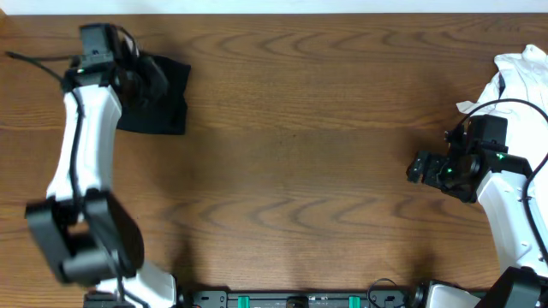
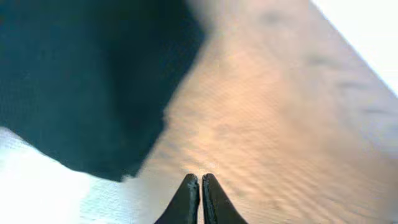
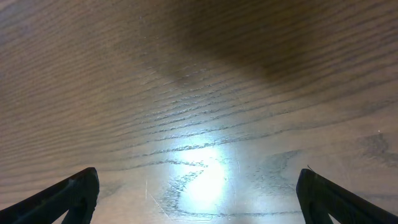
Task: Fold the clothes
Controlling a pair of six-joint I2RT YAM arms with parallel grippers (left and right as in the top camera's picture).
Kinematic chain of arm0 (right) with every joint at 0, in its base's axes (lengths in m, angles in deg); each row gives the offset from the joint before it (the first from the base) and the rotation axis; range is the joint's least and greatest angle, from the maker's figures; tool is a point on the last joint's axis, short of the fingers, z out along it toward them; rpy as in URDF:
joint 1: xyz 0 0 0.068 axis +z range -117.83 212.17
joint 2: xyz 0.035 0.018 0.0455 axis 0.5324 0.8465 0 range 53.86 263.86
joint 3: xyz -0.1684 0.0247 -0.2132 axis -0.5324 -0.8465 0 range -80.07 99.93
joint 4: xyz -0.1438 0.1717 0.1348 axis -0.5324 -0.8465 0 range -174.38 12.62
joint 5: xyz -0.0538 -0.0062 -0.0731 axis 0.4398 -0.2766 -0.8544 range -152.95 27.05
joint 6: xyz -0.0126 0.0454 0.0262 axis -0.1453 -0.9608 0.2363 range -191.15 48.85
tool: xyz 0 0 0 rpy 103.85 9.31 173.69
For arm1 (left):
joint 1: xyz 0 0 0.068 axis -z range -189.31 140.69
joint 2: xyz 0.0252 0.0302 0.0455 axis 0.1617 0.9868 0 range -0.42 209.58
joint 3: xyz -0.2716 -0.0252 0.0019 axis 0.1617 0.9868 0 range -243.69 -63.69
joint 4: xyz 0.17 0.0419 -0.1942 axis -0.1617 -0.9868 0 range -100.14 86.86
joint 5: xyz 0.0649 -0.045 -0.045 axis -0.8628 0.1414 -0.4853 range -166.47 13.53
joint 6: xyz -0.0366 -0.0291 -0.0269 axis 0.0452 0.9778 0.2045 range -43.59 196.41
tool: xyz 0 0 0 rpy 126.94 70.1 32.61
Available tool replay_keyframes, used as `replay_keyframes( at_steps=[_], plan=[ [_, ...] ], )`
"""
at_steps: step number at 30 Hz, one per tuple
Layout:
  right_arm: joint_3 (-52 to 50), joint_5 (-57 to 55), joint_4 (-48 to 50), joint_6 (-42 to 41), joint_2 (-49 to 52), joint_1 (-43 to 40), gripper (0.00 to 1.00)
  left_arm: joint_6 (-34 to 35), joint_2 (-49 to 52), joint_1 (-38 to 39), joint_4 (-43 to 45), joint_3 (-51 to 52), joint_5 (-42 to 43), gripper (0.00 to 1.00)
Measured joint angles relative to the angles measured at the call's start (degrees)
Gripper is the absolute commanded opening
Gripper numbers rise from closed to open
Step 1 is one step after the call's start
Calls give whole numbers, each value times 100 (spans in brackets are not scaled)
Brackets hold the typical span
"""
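A folded black garment (image 1: 158,96) lies at the far left of the wooden table (image 1: 300,145); it also shows in the left wrist view (image 2: 87,87). My left gripper (image 1: 145,81) hovers over it, and in its wrist view the fingers (image 2: 200,186) are shut and empty, beside the garment's edge. A pile of white clothes (image 1: 522,81) lies at the far right edge. My right gripper (image 1: 419,167) is open and empty above bare wood (image 3: 199,180), to the left of the white pile.
The table's far edge (image 1: 274,7) runs along the top, with a white surface behind. The arm bases (image 1: 300,299) stand at the front edge. Black cables run by both arms.
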Motion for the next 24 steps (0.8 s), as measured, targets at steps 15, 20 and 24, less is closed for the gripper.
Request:
replay_keyframes(
  at_steps=[15, 20, 24],
  plan=[
    [0, 0, 0, 0, 0, 0, 99, 22, -479, 17, -26, -101, 57, 98],
    [0, 0, 0, 0, 0, 0, 99, 22, -479, 17, -26, -101, 57, 98],
    [0, 0, 0, 0, 0, 0, 99, 22, -479, 17, -26, -101, 57, 98]
  ],
)
